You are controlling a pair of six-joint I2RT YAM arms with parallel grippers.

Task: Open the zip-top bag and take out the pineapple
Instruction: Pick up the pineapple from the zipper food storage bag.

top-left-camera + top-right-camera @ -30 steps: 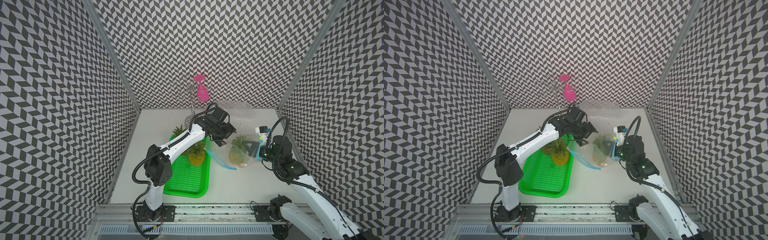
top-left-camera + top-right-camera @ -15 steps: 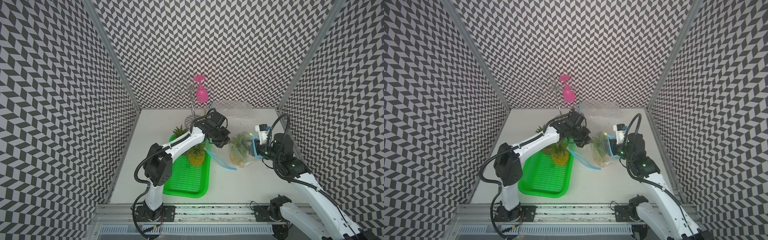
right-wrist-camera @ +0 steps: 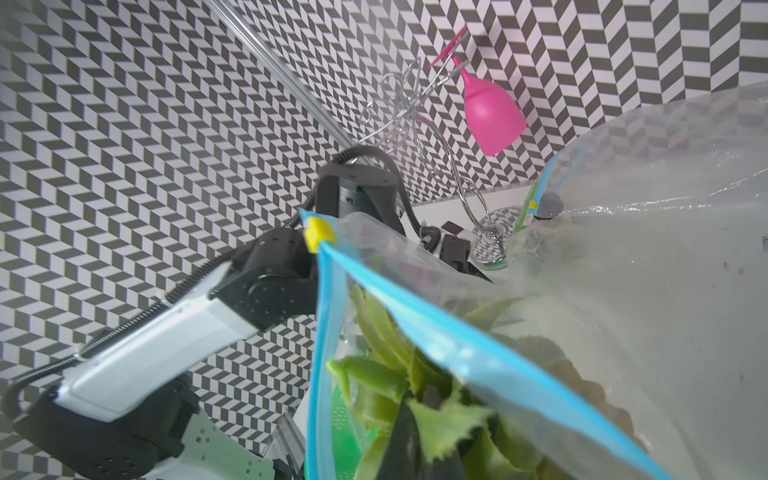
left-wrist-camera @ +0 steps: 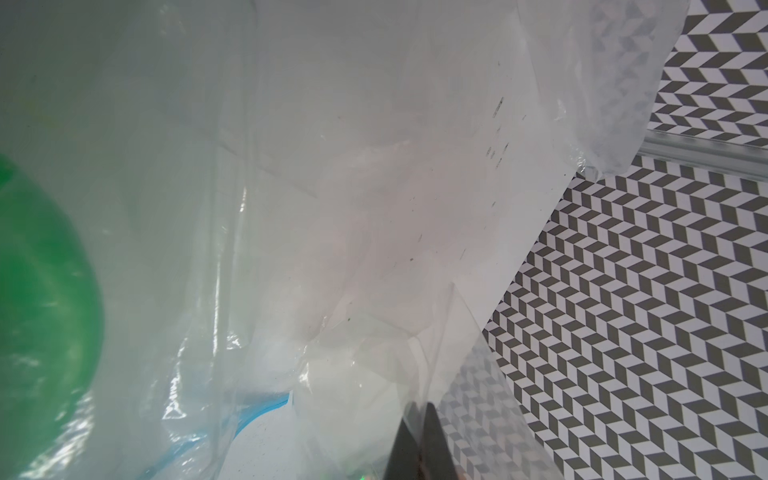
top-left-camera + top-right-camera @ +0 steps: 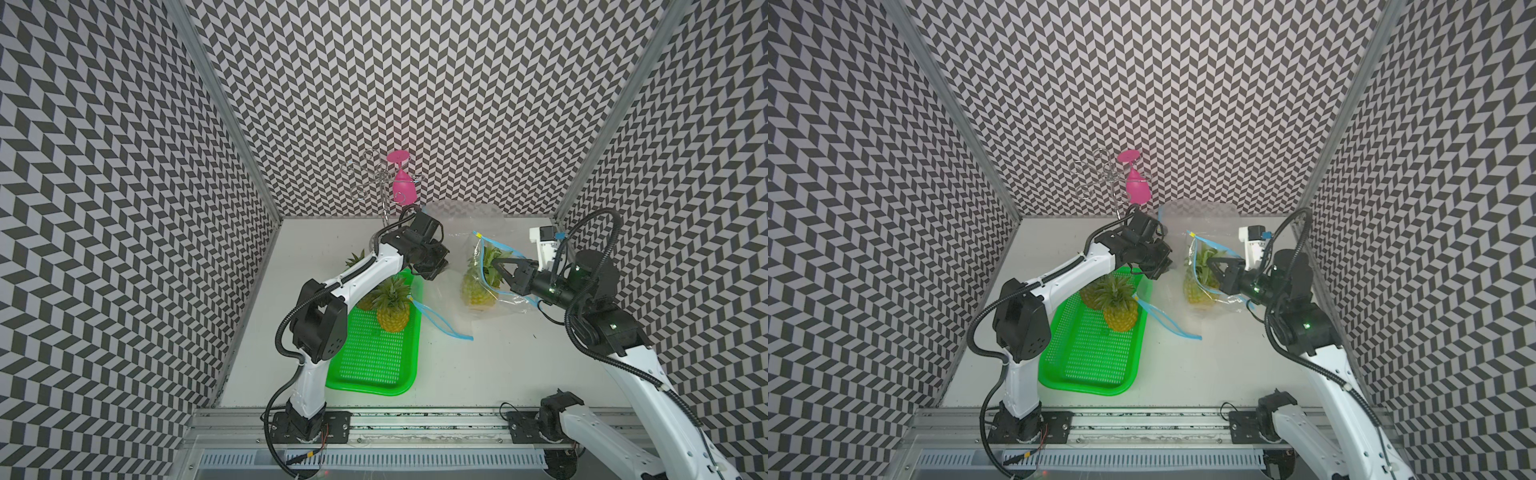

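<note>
This looks like a robotics lab test cell, not a home. Black-and-white chevron panels (image 5: 415, 83) wall in a white tabletop (image 5: 498, 365) on three sides, and aluminium posts (image 5: 232, 108) mark the far corners. The left arm (image 5: 361, 270) and right arm (image 5: 648, 374) are bolted to a metal rail (image 5: 415, 419) along the near edge, cables trailing.

Clearances on the table (image 5: 519, 374).
Its bare front lies open; the tray (image 5: 390, 390) with its pineapples (image 5: 392, 316) fills the left side, the glass rack (image 3: 492, 232) stands at the back wall, loose bags (image 5: 446, 307) clutter the middle.
</note>
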